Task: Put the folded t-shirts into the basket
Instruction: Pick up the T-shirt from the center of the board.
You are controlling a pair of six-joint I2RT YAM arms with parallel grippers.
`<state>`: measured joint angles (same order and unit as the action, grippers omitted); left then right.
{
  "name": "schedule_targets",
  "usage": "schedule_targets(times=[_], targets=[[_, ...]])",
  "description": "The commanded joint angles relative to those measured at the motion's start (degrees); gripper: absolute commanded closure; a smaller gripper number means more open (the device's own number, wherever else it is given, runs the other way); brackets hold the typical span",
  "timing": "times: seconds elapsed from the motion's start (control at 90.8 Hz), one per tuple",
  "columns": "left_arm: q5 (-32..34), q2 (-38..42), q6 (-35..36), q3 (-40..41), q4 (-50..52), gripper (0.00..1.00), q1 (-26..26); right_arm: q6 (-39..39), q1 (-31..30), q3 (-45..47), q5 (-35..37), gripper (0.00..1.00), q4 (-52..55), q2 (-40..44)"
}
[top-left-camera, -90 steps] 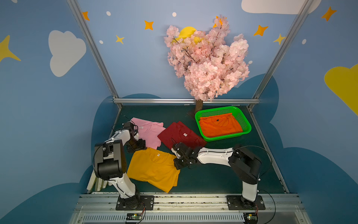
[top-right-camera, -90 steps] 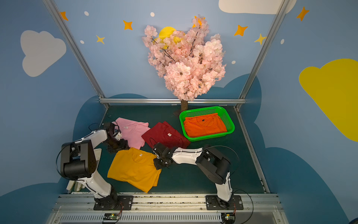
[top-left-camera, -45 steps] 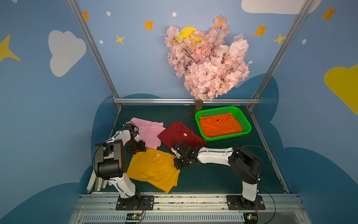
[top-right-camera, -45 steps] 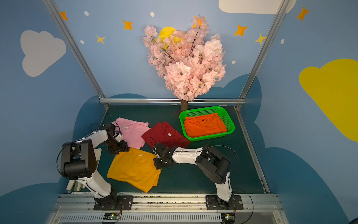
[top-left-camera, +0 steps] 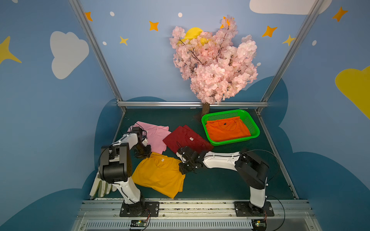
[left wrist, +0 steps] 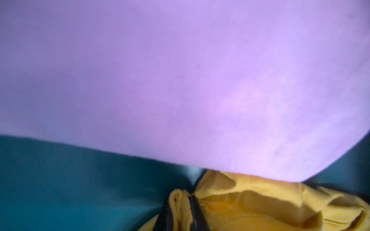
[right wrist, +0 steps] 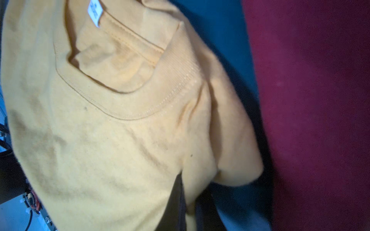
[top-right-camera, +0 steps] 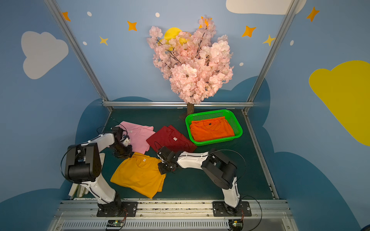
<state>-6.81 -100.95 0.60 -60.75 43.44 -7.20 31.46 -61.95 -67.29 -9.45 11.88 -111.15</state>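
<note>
The mustard yellow t-shirt (top-left-camera: 160, 176) (top-right-camera: 140, 176) lies near the front of the table. My left gripper (top-left-camera: 147, 157) (left wrist: 182, 208) is shut on a fold at its far left corner. On the shirt's far right corner my right gripper (top-left-camera: 183, 169) (right wrist: 189, 202) is shut too. Behind the yellow shirt lie the pink t-shirt (top-left-camera: 157, 136) (left wrist: 180, 80) and the dark red t-shirt (top-left-camera: 184, 140) (right wrist: 320, 100), both flat on the table. The orange t-shirt (top-left-camera: 226, 131) (top-right-camera: 210, 131) sits inside the green basket (top-left-camera: 257, 131) (top-right-camera: 240, 132) at the back right.
A pink blossom tree (top-left-camera: 212, 66) stands at the back, beside the basket's far left corner. A whitish work glove (top-left-camera: 100, 186) lies at the front left, by the left arm's base. Metal frame rails border the green table.
My left gripper has closed on the yellow t-shirt's corner, bunching the cloth there. The right gripper keeps its hold and has not moved.
</note>
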Motion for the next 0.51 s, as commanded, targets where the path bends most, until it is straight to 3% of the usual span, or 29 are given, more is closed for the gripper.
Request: schedule_targets(times=[0.0, 0.496], targets=[[-4.3, 2.8, -0.8, 0.9, 1.4, 0.94, 1.0, -0.7, -0.3, 0.7, 1.7, 1.0, -1.9, -2.9], [-7.2, 28.8, -13.7, 9.6, -4.6, 0.98, 0.9, -4.1, 3.3, 1.5, 4.2, 1.0, 2.4, 9.9]])
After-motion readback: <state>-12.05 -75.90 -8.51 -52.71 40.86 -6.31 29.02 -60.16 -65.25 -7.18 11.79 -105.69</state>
